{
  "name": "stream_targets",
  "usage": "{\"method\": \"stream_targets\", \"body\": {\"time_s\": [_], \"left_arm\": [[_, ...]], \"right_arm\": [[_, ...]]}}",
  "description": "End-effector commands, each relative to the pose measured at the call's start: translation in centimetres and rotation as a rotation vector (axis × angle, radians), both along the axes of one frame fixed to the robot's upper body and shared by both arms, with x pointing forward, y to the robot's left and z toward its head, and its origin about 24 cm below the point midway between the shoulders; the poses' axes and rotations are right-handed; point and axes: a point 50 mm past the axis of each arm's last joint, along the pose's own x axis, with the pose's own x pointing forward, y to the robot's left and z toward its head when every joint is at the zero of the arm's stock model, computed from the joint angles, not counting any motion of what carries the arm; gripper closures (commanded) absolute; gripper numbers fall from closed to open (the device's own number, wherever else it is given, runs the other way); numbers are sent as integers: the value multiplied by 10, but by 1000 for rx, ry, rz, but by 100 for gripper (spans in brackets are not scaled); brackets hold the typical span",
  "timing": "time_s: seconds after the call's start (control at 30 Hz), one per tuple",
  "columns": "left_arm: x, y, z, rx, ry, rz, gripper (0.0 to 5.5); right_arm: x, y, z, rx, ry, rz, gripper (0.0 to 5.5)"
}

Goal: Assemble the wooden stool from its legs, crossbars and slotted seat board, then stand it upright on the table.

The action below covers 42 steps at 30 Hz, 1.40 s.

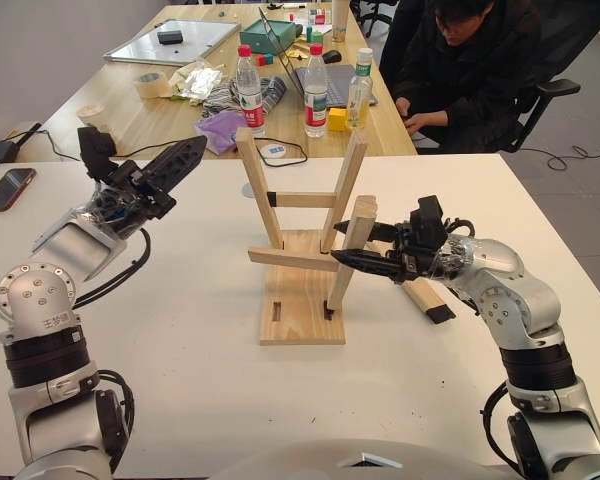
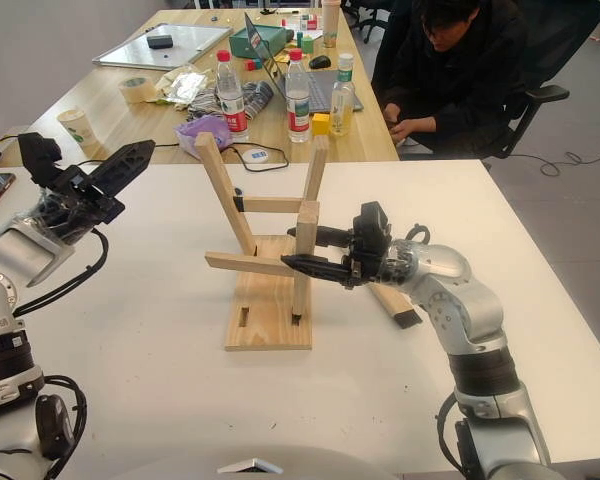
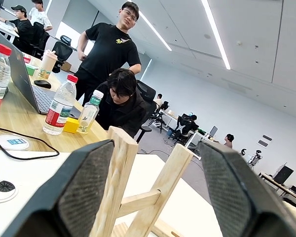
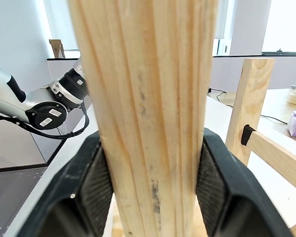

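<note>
The slotted seat board lies flat on the white table. Two legs joined by a crossbar stand tilted at its far end. A third leg stands in a near slot, and my right gripper is shut on it from the right, pads pressed on both sides. A loose crossbar juts left from that leg. Another wooden piece lies under my right arm. My left gripper hangs open above the table, left of the stool, with the far legs seen between its fingers.
A phone lies at the table's left edge. The wooden desk behind holds bottles, a laptop, tape, a purple cloth and a cable. A person sits at it on the far right.
</note>
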Motion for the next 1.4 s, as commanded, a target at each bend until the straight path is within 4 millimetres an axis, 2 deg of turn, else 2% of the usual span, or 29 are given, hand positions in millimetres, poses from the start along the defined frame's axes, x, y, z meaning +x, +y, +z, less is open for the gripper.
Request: {"method": "stream_targets", "body": {"time_s": [0.03,0.2,0.4,0.57,0.83,1.07,1.4], "left_arm": [[1,-3,3,17,-2,-4,237],[1,-3,2,13,-1,-3,237],[0,-3,5,5,-10,-1,237],[1,-4,6,6,-10,-9,237],[1,-6,7,-7,-16,-20,237],[0,-10,6,-12,-15,-30,237],[-5,-16,-3,-35,1,-7,237]], "right_arm": [[-4,-3,-9,-44,59,19,343],[-2,-7,-16,-92,51,24,343],[12,-26,-26,-161,58,-7,344],[16,-32,-35,-184,89,-6,344],[23,-38,-30,-211,86,8,344],[28,-38,-24,-269,40,34,344],[28,-19,-19,-530,18,104,344]]}}
